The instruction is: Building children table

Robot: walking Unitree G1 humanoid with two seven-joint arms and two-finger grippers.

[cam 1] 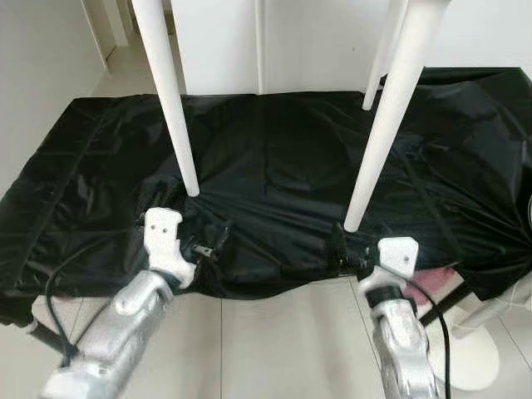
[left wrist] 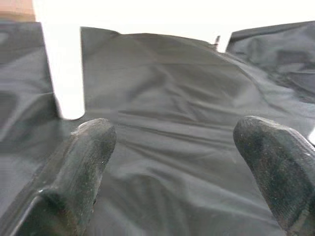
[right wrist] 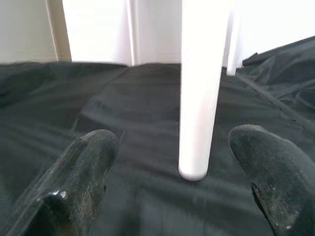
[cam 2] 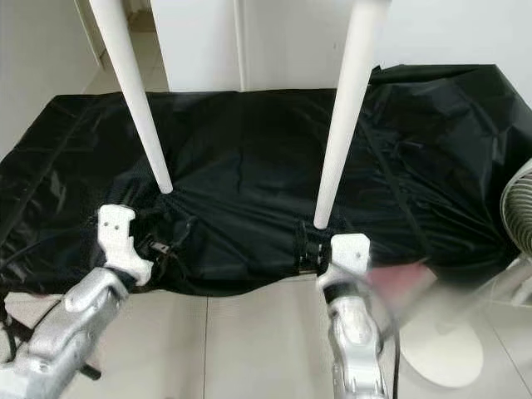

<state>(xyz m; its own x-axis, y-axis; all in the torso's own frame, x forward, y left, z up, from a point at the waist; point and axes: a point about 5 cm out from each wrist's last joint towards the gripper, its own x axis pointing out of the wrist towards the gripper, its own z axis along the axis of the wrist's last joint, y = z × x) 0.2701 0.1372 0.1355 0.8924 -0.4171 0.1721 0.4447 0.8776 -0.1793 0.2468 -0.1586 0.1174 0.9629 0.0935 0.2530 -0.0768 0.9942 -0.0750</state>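
We look down on a large black sheet spread wide over a raised surface, wrinkled and glossy, reaching from the far wall to a near edge that hangs over a pale tiled floor. A white wall stands behind it. White table legs stand on the sheet with their tips down: a left leg slanting toward the near middle, a right leg slanting down and leftward, and a thinner far leg behind the right one. The tabletop they belong to is above the frame, so we cannot see how they join it. At the near right, on the floor, stands a fan on a round white base. Our two silver arms reach to the sheet's near edge. Our left gripper sits just near of the left leg, fingers spread wide apart with nothing between them but sheet. Our right gripper sits just near of the right leg, also spread wide, the leg's rounded tip lying between and beyond its fingers without touching them.
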